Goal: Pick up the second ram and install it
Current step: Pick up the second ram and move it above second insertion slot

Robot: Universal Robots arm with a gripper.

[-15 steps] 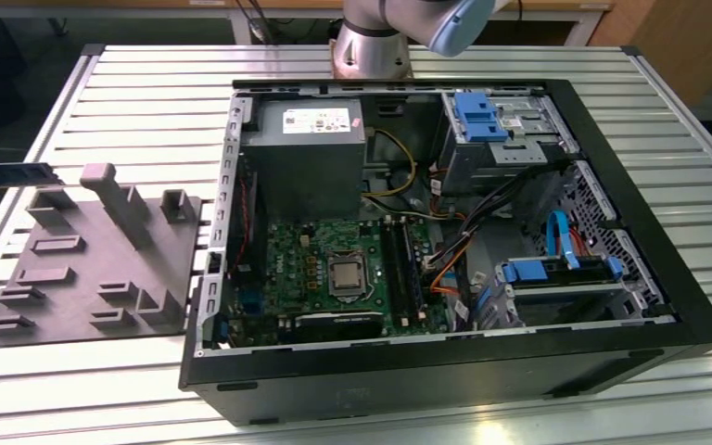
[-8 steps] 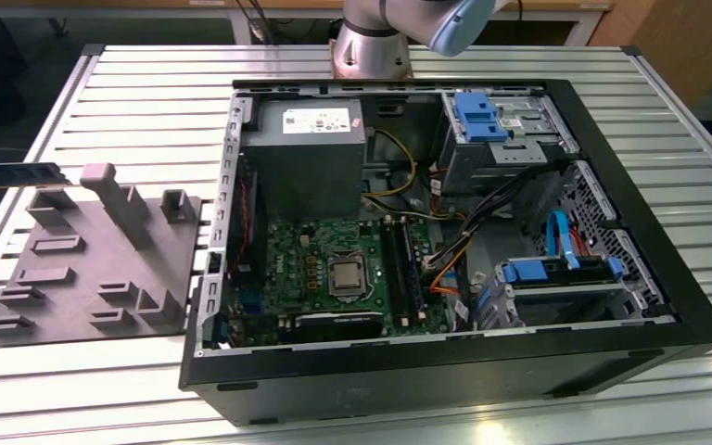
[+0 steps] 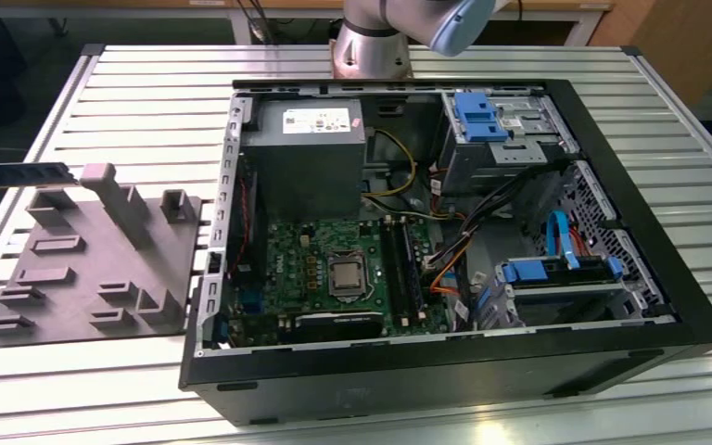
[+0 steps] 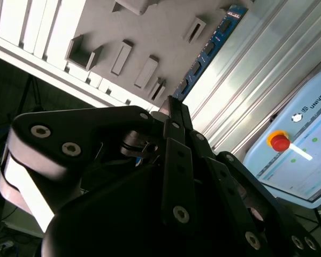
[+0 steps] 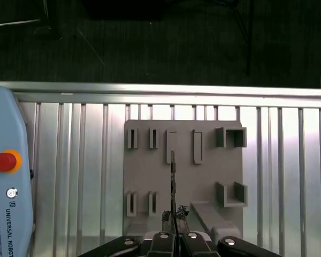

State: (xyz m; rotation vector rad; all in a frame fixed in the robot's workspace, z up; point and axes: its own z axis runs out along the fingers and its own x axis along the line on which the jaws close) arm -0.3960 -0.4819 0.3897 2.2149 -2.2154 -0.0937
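The second ram point(image 5: 173, 179) is clamped at one end in the pincer point(image 5: 174, 219) and is off every surface, suspended above the grey holder tray point(image 5: 150, 179). In the first wrist view it appears edge-on as a thin dark line running out from the fingertips over the middle of the tray, between the rows of slotted blocks. In the second wrist view the second ram point(image 4: 206, 51) shows its flat face, with chips along a blue-green board, projecting straight out from the pincer point(image 4: 171, 107), whose fingers are drawn narrow against the stick. In the exterior view the second ram point(image 3: 29, 172) lies level at the exterior view's left edge, just beside the tallest block of the holder tray point(image 3: 84, 269) and above it. The tray rests on the slatted metal table point(image 3: 146, 111). To the exterior view's right of the tray, close beside it, stands the open computer case point(image 3: 455, 371), with its green motherboard point(image 3: 319, 250) exposed and well apart from the stick. The arm point(image 3: 375, 46) rises from behind the case. A teach pendant point(image 5: 5, 214) with a red button point(image 5: 4, 160) lies on the table beside the tray.
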